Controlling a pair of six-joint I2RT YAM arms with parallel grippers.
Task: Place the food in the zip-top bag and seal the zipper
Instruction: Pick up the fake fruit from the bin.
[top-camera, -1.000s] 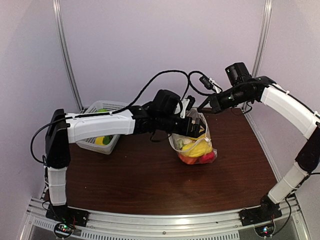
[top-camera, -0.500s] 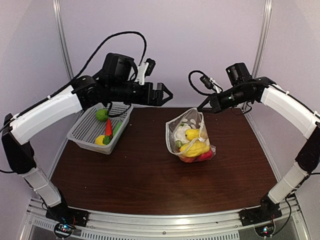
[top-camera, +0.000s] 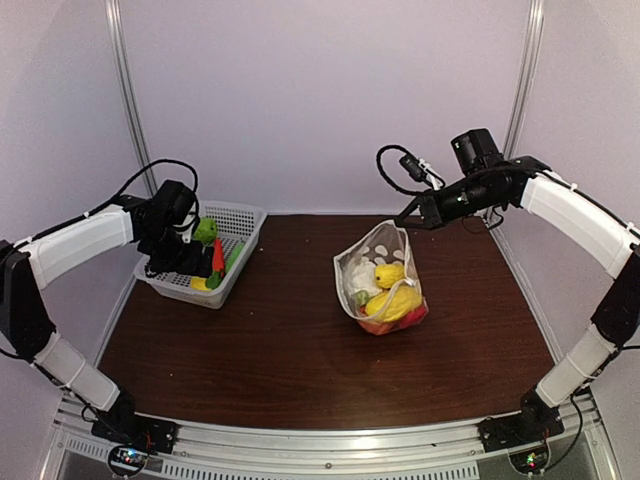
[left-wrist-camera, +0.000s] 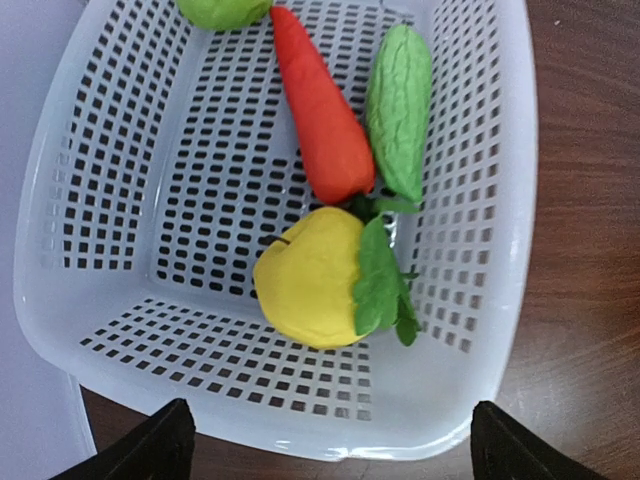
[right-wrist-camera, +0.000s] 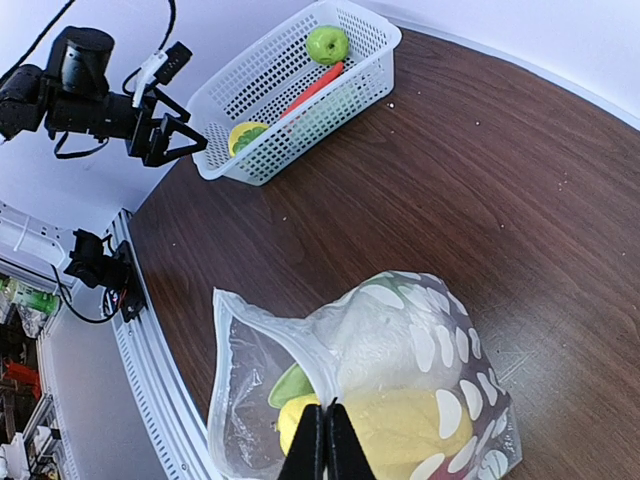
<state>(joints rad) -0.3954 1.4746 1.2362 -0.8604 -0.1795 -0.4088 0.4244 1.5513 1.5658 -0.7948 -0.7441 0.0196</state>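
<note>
Food lay in two places. A yellow plastic toy fruit with a green leaf (left-wrist-camera: 305, 290), a red-orange toy carrot (left-wrist-camera: 318, 110), a bumpy green toy gourd (left-wrist-camera: 400, 100) and a round green toy fruit (left-wrist-camera: 222, 8) sat in the white mesh plastic basket (left-wrist-camera: 480, 180) at the left of the top view. Yellow and red pieces were already inside the clear zip-top bag with white polka dots (top-camera: 378, 262) at the centre of the dark wooden surface (top-camera: 280, 350).

The left pincer (left-wrist-camera: 335, 445) hung over the basket's rim at the bottom of its wrist view, jaws spread wide and empty. The yellow fruit lay just ahead of it in the lower middle of that view, and the carrot's long axis ran up-frame beyond. That arm was plainly the nearer one to the basket.

The right pincer (right-wrist-camera: 325, 440) was closed thin on the bag's upper edge, holding its mouth up and open, unsealed.
</note>
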